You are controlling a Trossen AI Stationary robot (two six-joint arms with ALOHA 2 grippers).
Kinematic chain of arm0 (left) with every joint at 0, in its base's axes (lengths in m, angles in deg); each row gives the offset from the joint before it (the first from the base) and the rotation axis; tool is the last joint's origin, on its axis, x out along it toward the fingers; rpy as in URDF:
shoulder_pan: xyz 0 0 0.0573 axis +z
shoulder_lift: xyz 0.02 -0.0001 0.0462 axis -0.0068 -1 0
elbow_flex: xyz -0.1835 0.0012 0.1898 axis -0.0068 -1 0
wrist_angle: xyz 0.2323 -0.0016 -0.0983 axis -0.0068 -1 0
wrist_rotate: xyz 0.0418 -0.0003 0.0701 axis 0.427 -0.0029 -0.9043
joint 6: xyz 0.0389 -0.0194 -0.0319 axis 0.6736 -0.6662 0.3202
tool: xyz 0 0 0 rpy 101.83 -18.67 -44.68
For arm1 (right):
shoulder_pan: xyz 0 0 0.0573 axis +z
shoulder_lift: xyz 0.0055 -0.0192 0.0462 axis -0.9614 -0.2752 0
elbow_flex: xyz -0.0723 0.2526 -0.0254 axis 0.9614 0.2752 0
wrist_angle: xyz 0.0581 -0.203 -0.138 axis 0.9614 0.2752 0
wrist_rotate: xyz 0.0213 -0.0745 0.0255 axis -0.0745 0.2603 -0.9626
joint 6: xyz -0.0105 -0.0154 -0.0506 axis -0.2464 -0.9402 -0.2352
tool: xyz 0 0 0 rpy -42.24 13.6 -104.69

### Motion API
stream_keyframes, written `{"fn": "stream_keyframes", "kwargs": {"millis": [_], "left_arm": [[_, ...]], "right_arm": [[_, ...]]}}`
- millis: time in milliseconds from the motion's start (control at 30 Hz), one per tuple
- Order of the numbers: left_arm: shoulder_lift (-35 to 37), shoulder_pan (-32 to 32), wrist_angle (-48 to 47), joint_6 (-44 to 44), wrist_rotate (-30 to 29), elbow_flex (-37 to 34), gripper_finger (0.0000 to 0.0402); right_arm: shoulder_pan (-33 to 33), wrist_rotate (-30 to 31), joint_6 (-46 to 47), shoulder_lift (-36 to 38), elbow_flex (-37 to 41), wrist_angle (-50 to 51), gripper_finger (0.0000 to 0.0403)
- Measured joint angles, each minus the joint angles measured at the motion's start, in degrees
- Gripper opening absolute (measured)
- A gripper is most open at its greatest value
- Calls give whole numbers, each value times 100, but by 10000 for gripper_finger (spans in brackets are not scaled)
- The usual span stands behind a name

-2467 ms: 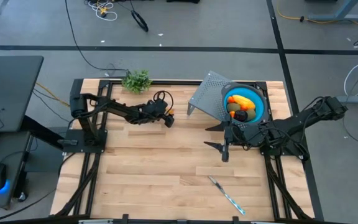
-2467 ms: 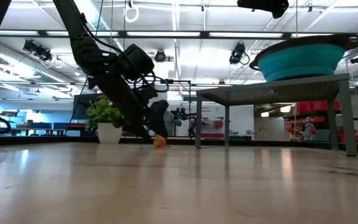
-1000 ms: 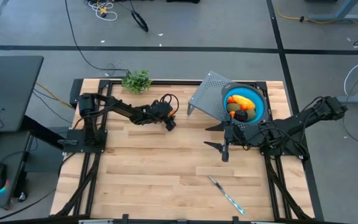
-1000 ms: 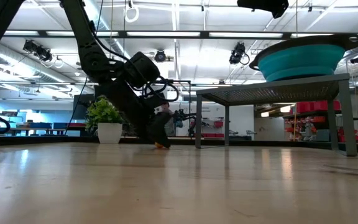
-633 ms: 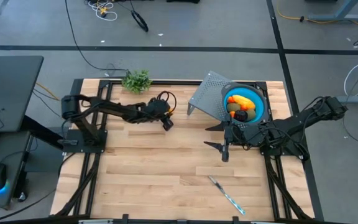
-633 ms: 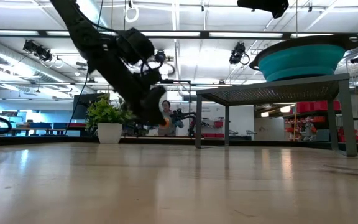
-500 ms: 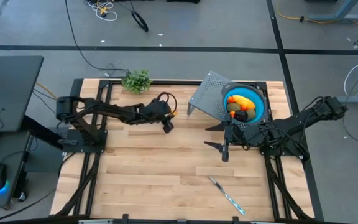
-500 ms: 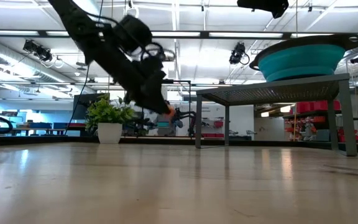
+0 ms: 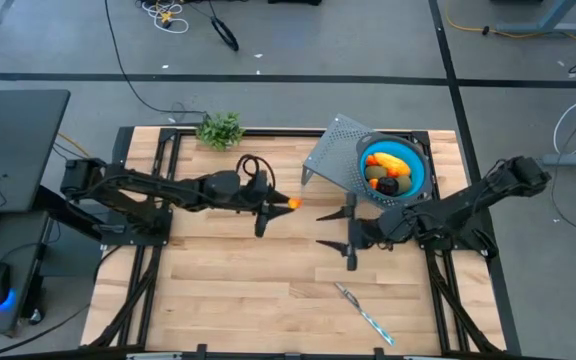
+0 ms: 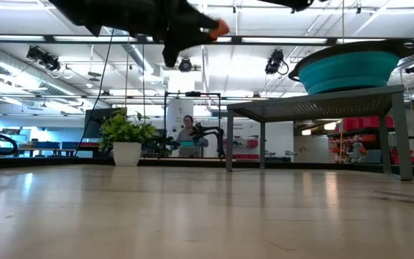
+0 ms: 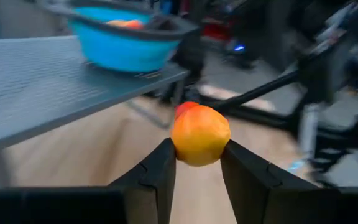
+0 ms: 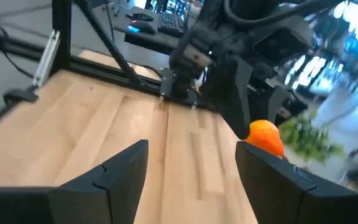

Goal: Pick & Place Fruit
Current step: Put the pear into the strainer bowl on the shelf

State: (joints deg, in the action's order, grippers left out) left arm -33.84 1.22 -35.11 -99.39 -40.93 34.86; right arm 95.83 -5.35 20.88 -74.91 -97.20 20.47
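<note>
Left gripper (image 11: 197, 163) above tabletop (image 9: 268, 280), jaws clamped on small orange fruit (image 9: 292, 203). Right gripper (image 9: 340, 232) jaws spread wide, empty, near blue bowl (image 9: 417, 177).

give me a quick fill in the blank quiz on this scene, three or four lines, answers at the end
1. The left pincer is shut on a small ____ fruit.
2. The blue bowl holding more fruit sits on a grey ____ stand.
3. The right pincer holds ____.
4. The knife lies on the table nearer the ____ arm.

Missing words: orange; perforated; nothing; right
</note>
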Motion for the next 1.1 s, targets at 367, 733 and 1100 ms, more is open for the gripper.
{"fn": "stream_keyframes", "kwargs": {"millis": [367,733,1100], "left_arm": [[11,-235,216,-305,40,2,127],[-83,-434,744,-395,-23,3,127],[-88,-651,1040,-484,-110,4,127]], "right_arm": [[87,802,-1866,-765,2,-1564,252],[47,867,-2502,-941,2,-1883,252],[-11,859,-2864,-940,2,-2040,258]]}}
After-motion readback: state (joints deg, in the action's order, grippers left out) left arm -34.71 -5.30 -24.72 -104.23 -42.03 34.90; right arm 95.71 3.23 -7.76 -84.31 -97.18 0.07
